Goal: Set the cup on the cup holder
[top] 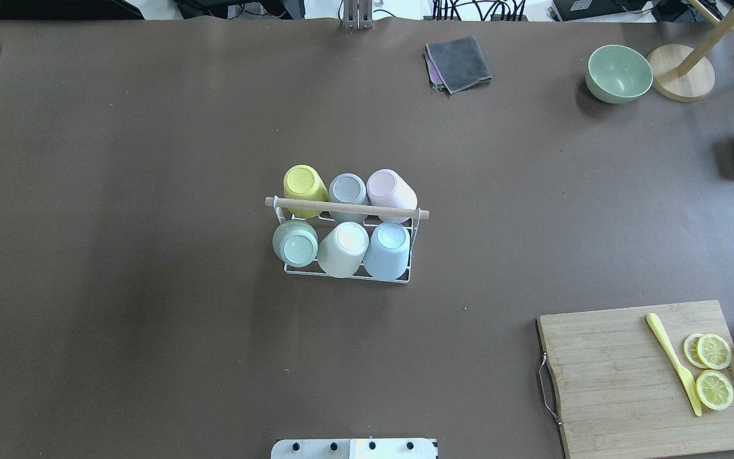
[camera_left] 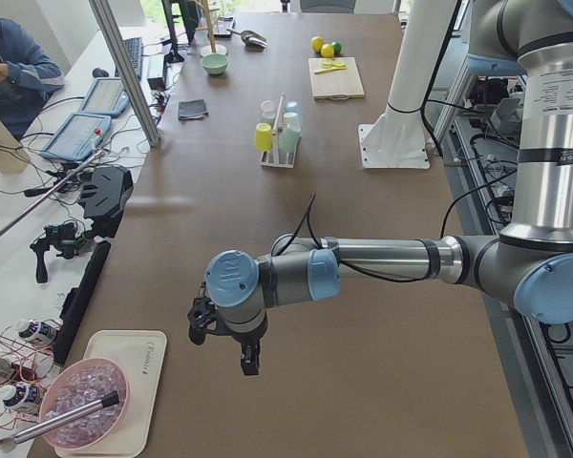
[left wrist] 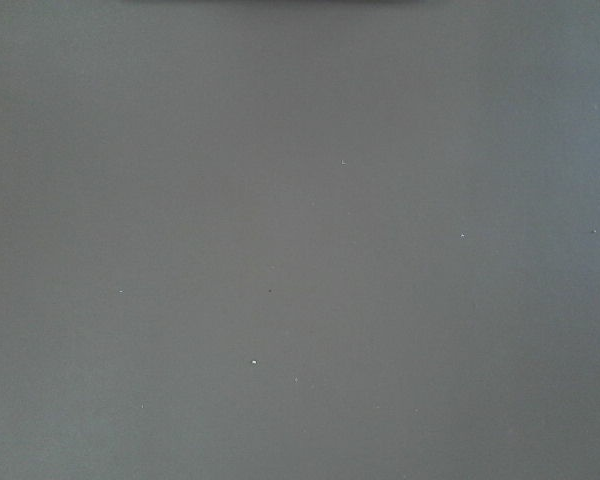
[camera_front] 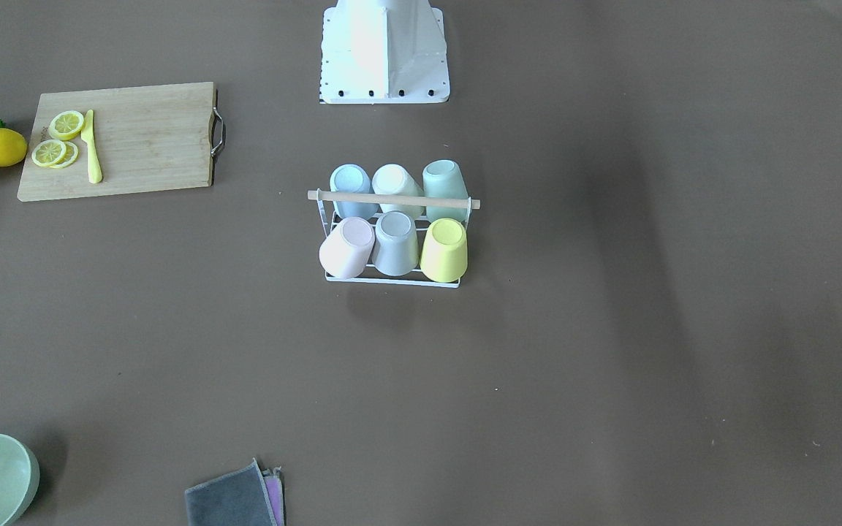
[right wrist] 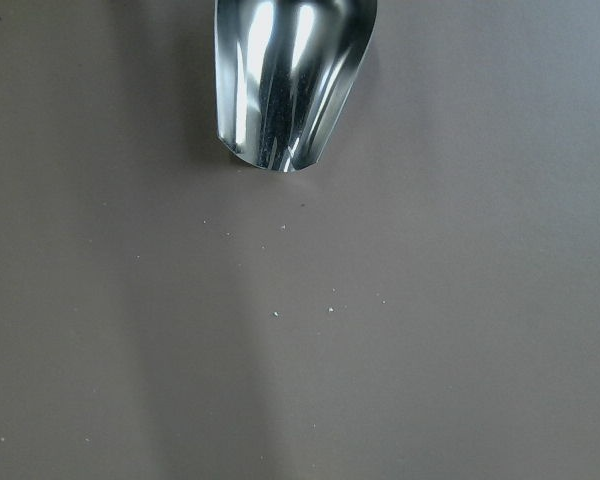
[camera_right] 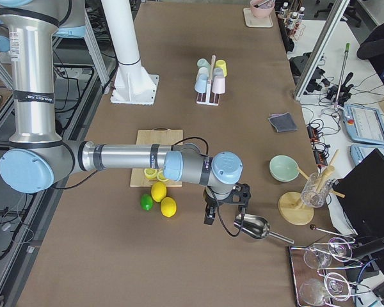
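Item: cup holder, white wire with a wooden rod, mid-table. Holds six upturned cups: yellow, grey and pink in the far row; green, cream and blue in the near row. Every prong is taken and no loose cup is in sight.

Left gripper: hangs over bare table, well apart from the rack; cannot tell how far open, but holding nothing.

Right gripper: just beside a metal scoop; opening likewise unreadable.

Hazards, as I judge them: a careless sweep knocks the scoop, or a returning arm clips the rod and tips the leaning cups.
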`<state>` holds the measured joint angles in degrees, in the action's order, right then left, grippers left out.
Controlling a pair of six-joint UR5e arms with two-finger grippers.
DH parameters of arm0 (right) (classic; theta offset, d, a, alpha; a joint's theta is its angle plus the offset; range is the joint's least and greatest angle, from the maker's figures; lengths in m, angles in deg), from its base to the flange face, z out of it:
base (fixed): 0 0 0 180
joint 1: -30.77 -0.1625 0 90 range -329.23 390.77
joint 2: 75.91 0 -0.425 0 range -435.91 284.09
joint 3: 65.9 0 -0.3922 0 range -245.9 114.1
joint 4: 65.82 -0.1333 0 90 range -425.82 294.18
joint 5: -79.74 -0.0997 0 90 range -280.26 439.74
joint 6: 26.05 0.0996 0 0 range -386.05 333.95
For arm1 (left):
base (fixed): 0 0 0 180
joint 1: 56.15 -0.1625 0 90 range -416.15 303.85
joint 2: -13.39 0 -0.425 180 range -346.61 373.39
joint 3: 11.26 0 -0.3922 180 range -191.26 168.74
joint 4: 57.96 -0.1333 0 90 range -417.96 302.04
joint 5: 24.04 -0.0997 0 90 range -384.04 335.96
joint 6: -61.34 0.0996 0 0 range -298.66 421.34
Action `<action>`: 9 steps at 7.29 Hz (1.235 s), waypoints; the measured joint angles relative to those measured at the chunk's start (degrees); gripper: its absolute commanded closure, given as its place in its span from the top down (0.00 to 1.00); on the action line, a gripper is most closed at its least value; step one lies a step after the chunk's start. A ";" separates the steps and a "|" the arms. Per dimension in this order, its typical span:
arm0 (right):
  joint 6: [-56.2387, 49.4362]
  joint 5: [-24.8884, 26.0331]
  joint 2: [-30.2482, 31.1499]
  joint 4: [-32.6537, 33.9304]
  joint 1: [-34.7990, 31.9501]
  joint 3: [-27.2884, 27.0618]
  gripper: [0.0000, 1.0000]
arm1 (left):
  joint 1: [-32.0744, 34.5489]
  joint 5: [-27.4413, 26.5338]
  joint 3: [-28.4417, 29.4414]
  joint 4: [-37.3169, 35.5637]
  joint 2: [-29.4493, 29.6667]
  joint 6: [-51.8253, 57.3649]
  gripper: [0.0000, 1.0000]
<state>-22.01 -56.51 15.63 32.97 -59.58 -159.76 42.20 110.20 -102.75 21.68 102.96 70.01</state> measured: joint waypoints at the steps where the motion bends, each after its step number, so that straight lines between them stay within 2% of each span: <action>1: -0.08 0.06 0.41 -0.05 0.05 0.04 1.00 | 0.00 -0.02 0.02 0.00 0.00 -0.03 0.98; 9: -0.07 0.28 1.20 -0.09 0.15 0.26 1.00 | 0.06 -0.19 -0.12 -0.03 -0.98 0.06 0.98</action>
<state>-22.08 -56.23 16.83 32.87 -59.43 -159.50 42.26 110.01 -102.87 21.65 101.98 70.07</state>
